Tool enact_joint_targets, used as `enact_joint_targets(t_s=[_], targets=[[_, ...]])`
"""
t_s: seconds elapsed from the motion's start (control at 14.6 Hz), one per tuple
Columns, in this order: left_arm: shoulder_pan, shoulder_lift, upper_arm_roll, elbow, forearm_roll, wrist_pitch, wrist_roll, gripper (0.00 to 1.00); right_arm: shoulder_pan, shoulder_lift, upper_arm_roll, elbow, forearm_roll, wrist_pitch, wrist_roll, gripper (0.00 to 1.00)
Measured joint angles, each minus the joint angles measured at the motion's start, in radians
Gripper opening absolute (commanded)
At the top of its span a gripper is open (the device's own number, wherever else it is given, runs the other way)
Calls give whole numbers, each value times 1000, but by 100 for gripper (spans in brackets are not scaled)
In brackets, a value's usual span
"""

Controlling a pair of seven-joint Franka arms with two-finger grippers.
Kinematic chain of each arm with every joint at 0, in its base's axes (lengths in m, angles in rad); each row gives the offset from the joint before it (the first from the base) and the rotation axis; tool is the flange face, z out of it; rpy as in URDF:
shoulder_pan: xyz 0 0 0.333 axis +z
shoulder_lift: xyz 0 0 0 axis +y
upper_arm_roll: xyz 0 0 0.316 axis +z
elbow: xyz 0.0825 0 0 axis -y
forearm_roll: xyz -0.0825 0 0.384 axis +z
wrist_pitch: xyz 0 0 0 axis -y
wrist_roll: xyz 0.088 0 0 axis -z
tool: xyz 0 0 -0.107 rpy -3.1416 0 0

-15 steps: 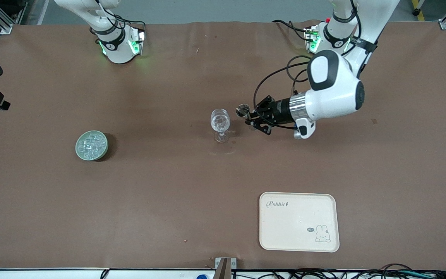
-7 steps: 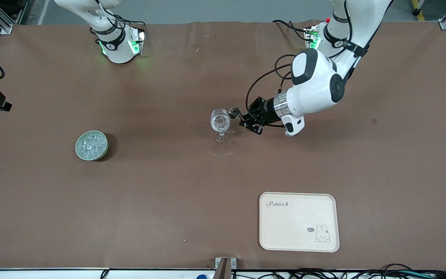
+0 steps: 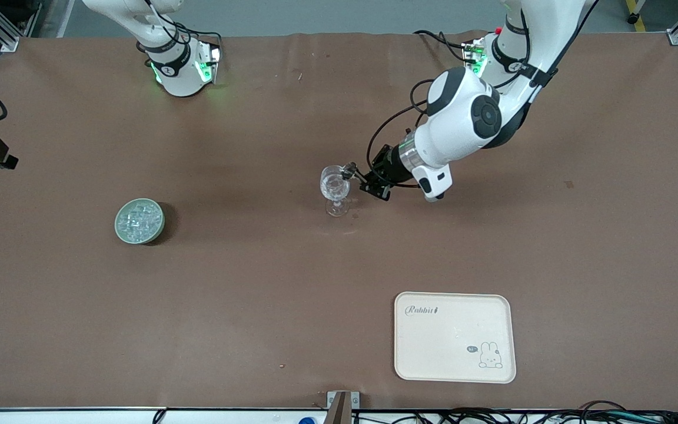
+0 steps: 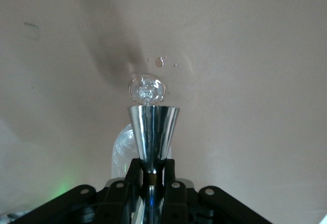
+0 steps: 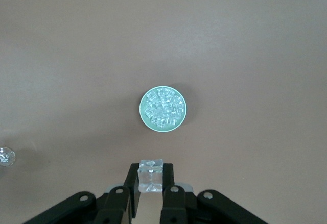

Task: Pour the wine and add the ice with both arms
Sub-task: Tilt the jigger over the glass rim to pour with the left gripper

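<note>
While left arm point(image 3: 462, 118) reaches low, jigger point(image 4: 152, 129) apparently tipped.

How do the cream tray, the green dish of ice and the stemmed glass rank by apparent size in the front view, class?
1. cream tray, clearly largest.
2. green dish, holding the ice.
3. stemmed glass, with a narrower outline than the dish, though similar in height, so these two are close.

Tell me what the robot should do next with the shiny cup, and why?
Probably tip the shiny steel measuring cup a little more over the stemmed glass. The left gripper is shut on the cup's waist, and its mouth is at the glass's rim. The right gripper waits high above the green dish, shut on an ice cube.
</note>
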Motion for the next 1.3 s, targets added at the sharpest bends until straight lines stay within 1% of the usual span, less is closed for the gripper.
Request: enact_joint_targets(t_s=[0.21, 0.48, 0.62, 1.17, 1.24, 1.3], targets=[[-1, 2, -10, 2, 65, 0, -36, 0, 0, 0, 0, 0, 0, 0, 0, 1], [-8, 2, -20, 12, 189, 0, -134, 1, 0, 0, 0, 0, 0, 0, 0, 1], [-8, 5, -32, 21, 224, 0, -156, 1, 0, 0, 0, 0, 0, 0, 0, 1], [-11, 6, -39, 25, 231, 0, -174, 1, 4, 0, 1, 0, 0, 13, -2, 1], [-9, 6, -37, 25, 217, 0, -180, 1, 6, 0, 1, 0, 0, 14, -2, 1], [-8, 6, -34, 26, 176, 0, -180, 1, 9, 0, 1, 0, 0, 15, -2, 1]])
